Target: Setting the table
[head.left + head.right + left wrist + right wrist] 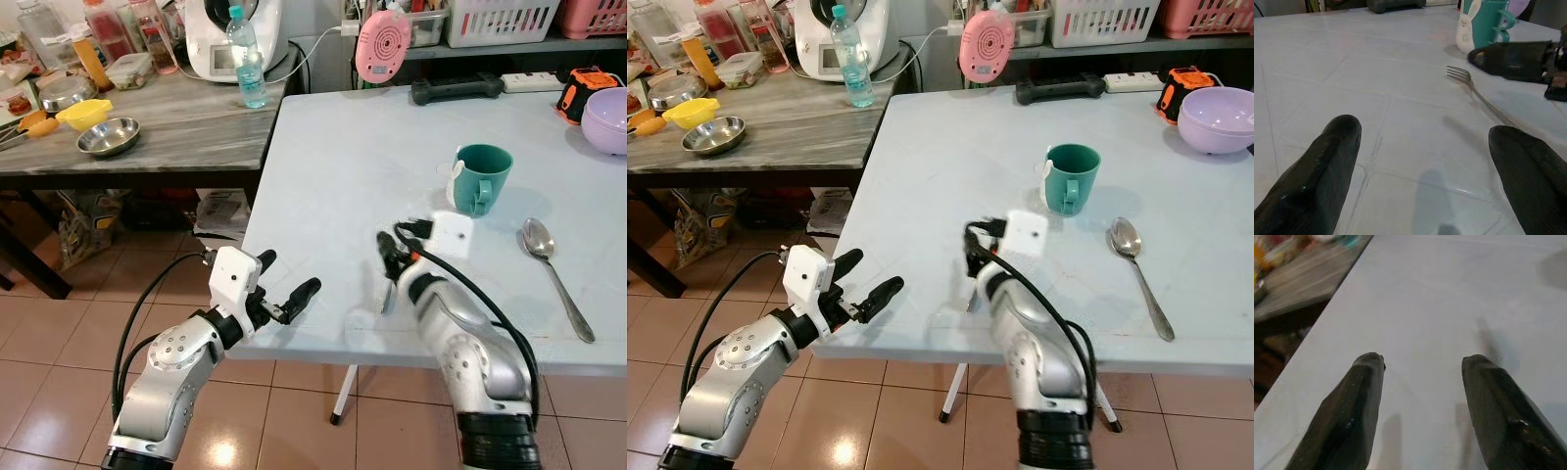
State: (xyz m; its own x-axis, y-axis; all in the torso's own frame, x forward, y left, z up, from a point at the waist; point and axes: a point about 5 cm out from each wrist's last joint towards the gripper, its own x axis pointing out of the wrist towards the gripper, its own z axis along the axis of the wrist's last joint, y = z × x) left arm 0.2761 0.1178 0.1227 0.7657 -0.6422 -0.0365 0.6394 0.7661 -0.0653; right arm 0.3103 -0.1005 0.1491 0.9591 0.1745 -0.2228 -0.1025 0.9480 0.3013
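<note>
— Starting with the biggest thing, what is in front of the robot?
— A pale blue bench, with a grey wood-grain side bench just beside it on the robot's left.

— And the arms?
— The left end effector hangs at the near edge of the pale bench, its fingers spread and released, gripping nothing. The right end effector is over the bench further in, fingers also apart and empty.

— Where are the table things?
— A lilac bowl sits at the far right. A teal mug stands upright near the middle. A spoon lies flat to the mug's right, bowl end away from the robot. A fork lies on the bench just beside the right end effector, tines pointing toward the mug.

— Anything on the side bench?
— A water bottle, a steel dish and a yellow bowl.
</note>
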